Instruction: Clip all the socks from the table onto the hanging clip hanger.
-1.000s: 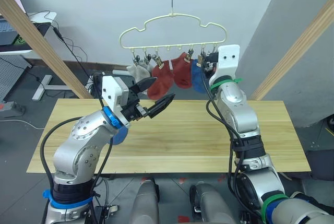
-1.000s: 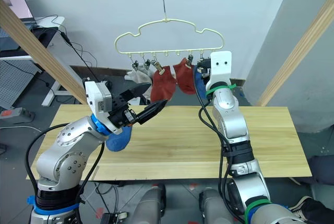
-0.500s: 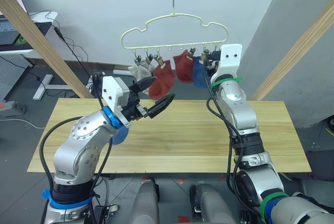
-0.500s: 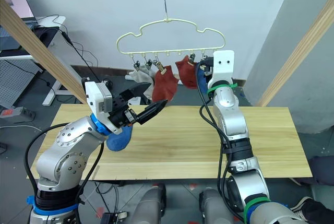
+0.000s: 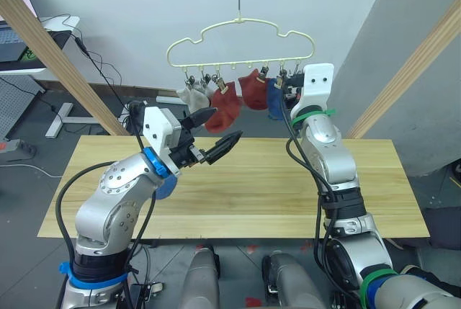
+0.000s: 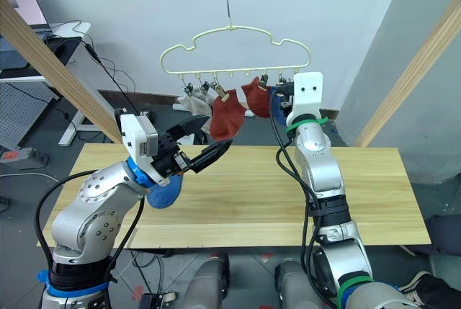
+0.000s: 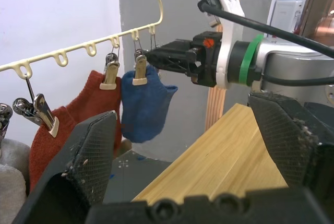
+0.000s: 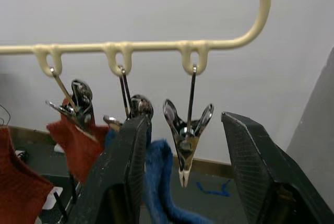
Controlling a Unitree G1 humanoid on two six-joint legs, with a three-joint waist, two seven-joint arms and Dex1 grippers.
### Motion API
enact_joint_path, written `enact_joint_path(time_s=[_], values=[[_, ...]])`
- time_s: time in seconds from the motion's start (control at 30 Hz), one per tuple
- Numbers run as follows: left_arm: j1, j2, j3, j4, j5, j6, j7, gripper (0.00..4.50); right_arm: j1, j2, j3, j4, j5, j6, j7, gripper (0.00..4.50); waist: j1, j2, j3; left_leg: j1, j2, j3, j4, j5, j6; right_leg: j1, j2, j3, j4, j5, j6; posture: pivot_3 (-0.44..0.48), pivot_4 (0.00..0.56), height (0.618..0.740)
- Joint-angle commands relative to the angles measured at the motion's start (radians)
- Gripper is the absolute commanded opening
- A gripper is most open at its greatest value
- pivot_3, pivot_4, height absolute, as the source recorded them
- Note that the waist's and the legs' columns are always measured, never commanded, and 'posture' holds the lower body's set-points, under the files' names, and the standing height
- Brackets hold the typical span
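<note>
the left jaws stood wide and the right jaws part open, with nothing held. the right gripper (image 8: 182, 182) was raised to the clip hanger (image 5: 240, 44), its fingers on either side of the last clip (image 8: 187, 138), which hung bare just ahead of them. the left gripper (image 5: 214, 134) hovered lower, above the table (image 5: 288, 179), pointing toward the hung socks.

five socks appeared clipped: two light grey socks (image 5: 193, 97) farthest from the right jaws, then two rust-red socks (image 5: 225, 111), then a blue sock (image 7: 144, 104) on the clip right beside the right fingers. each drooped limp from its toe or cuff, soft and slightly bunched. the second blue sock (image 6: 164, 192) lay on the table below and behind the left jaws, partly hidden by that arm.

by my reading, the job stood at its last sock. the next move would call for the left jaws to turn back and down, pinch that sock, and bring its edge up to the bare clip while the right fingers squeezed the clip open.
</note>
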Motion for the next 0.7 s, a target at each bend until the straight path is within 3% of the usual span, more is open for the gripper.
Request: enact_joint_path(time_s=[0.03,0.7], values=[[0.006,0.005,0.002,-0.043,-0.002,-0.019,0.006,4.50,0.001,-0.004,0.000,-0.063,-0.010,-0.005,0.002,2.33,0.000,0.000,0.000,0.000,0.000,0.000,0.000,0.000,0.000,0.000,0.000,0.000,0.000,0.000,0.000,0.122,0.236,0.740],[0.008,0.006,-0.015,-0.046,-0.006,-0.020,0.013,4.50,0.048,-0.004,-0.010,-0.122,0.008,0.003,0.034,2.33,0.000,0.000,0.000,0.000,0.000,0.000,0.000,0.000,0.000,0.000,0.000,0.000,0.000,0.000,0.000,0.120,0.238,0.740]])
